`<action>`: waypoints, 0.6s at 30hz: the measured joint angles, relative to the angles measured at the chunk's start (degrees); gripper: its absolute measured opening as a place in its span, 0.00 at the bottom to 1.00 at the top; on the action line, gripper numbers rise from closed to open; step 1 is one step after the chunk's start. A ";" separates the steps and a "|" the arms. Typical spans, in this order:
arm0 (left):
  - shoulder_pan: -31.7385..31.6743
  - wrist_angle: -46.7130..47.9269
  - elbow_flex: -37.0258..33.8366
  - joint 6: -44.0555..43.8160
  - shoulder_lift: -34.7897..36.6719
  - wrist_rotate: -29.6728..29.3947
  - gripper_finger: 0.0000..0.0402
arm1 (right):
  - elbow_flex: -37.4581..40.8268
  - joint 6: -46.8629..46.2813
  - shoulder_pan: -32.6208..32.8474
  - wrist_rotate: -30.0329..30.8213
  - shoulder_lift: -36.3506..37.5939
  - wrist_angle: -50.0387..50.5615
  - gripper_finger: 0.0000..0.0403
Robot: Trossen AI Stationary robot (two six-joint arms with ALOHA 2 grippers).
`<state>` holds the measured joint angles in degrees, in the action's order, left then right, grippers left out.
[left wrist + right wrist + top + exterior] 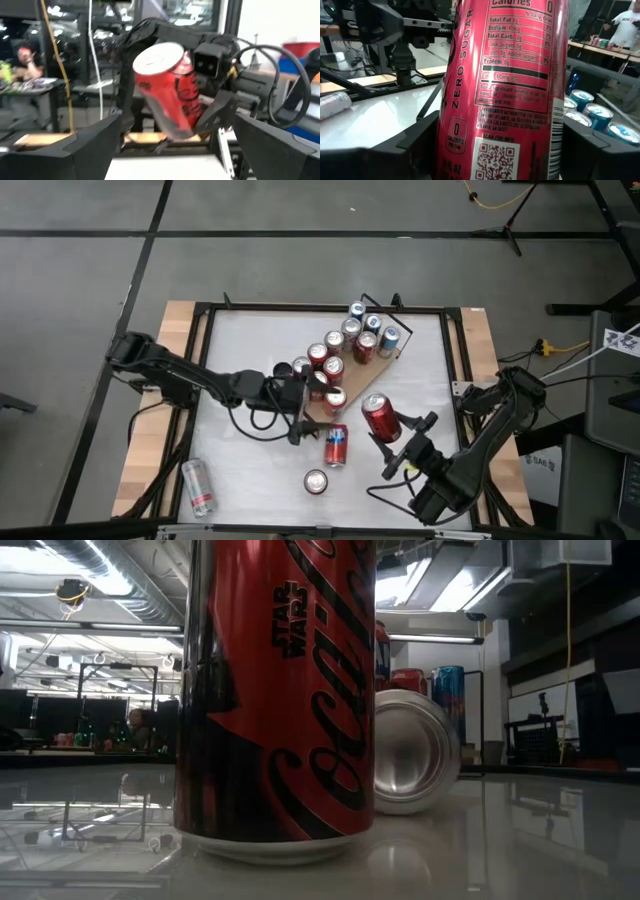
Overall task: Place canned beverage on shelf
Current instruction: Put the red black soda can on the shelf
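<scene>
the right end effector (pixel 399 442) sat in the lower right of the high view, its two dark fingers pinching a red can (pixel 380 418) by its smooth cylindrical wall. the can was lifted off the worktop (pixel 250 470) and tilted, its silver lid turned toward the left arm; in the right wrist view the glossy label with nutrition print and a square code filled the frame between the fingers (pixel 415 145).

the left end effector (pixel 299 408) lay near the centre of the high view with its fingers spread wide and nothing between them, close to the lower left end of the shelf (pixel 382 368). the shelf was a flat light-wood board running diagonally from the centre toward the upper right, with thin black wire rails at its ends. red and blue cans stood upright on it in close rows.

on the glossy white worktop, a red-and-blue can (pixel 335 447) lay on its side just below the shelf, a red can (pixel 316 481) stood upright nearer the bottom edge, and a silver can (pixel 198 486) lay on its side in the lower left, well apart. open white surface showed across the left half and along the upper left edge, inside the black frame.
</scene>
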<state>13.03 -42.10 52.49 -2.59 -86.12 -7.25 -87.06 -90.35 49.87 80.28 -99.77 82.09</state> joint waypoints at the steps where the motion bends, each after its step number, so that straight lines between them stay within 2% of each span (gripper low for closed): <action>1: -0.18 -1.63 0.00 -0.01 -0.74 0.76 0.94 | -0.10 1.61 -0.52 0.01 0.00 -0.89 0.74; 5: -0.79 -5.31 0.02 -0.39 -3.10 2.35 0.94 | -0.36 11.46 -2.47 -1.82 0.00 -7.21 0.74; 15: -0.91 -5.65 0.02 -0.22 -3.62 2.54 0.94 | -0.36 42.83 -7.75 -11.48 -0.02 -28.94 0.74; 18: -0.91 -5.65 0.02 0.00 -3.62 5.19 0.94 | -0.36 49.84 -9.54 -13.57 -0.02 -33.93 0.74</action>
<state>12.12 -47.75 52.51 -2.59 -89.73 -2.05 -87.42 -40.51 40.34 66.70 -99.79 48.16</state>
